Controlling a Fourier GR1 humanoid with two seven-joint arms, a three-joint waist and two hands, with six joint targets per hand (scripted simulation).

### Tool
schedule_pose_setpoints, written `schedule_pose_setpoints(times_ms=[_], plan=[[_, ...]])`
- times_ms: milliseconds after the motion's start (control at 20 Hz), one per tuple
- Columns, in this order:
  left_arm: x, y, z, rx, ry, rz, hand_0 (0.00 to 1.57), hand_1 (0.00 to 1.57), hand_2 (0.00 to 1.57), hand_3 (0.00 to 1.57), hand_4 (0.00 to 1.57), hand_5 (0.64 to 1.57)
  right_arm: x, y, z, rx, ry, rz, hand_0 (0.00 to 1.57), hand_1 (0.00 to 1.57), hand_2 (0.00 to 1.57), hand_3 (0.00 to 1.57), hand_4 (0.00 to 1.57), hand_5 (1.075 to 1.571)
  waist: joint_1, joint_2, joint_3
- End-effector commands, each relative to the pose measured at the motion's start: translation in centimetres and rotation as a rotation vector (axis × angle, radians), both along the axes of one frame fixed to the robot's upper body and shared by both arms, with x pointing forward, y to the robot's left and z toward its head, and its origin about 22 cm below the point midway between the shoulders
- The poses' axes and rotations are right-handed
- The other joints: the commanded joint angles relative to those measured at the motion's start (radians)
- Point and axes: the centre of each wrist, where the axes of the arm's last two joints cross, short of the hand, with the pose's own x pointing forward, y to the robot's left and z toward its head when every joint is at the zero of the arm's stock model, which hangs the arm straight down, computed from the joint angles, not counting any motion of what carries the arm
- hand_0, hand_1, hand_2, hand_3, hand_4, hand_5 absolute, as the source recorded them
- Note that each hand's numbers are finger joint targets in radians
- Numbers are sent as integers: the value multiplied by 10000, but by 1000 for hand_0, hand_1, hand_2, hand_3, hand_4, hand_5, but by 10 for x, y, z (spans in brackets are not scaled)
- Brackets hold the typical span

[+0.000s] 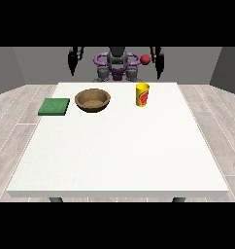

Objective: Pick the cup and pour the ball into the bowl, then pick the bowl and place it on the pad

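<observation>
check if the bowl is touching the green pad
Apart. The front view shows a strip of white table between the brown bowl and the green pad.

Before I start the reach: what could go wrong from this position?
1. The cup stands upright near the table's far edge; a sideways approach by the hand at the view's right might tip it.
2. The bowl sits apart from the cup, so a hasty pour may miss.
3. The pad lies at the table's edge, leaving little margin.

Matt white table, wood-brown bowl, glossy yellow cup, matt green pad
</observation>
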Motion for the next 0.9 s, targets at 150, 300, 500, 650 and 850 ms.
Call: schedule_pose_setpoints(times_ms=[150,300,500,650,850], plan=[[3,7,27,301,-308,7,0,0,0,0,0,1562,3,-6,28,-272,-321,111,0,0,0,0,583,1570,86,-2293,115],[-25,-21,15,-1845,905,-5,0,0,0,0,0,1562,-35,-1,-3,1416,1650,-187,0,0,0,0,583,1570,-5,-4218,152],[-49,-5,19,-1912,1879,664,0,0,0,0,0,1557,-51,-11,21,1896,2743,-140,0,0,0,0,528,1569,-81,-4817,136],[-61,1,42,-1938,1476,522,0,0,0,0,0,1551,-60,-16,40,1912,2065,-481,0,0,0,0,529,1569,127,-4166,139],[-60,-14,64,-1650,63,430,0,0,0,0,0,1551,-67,-25,58,1867,559,-634,0,0,0,0,504,1570,122,-2820,141]])
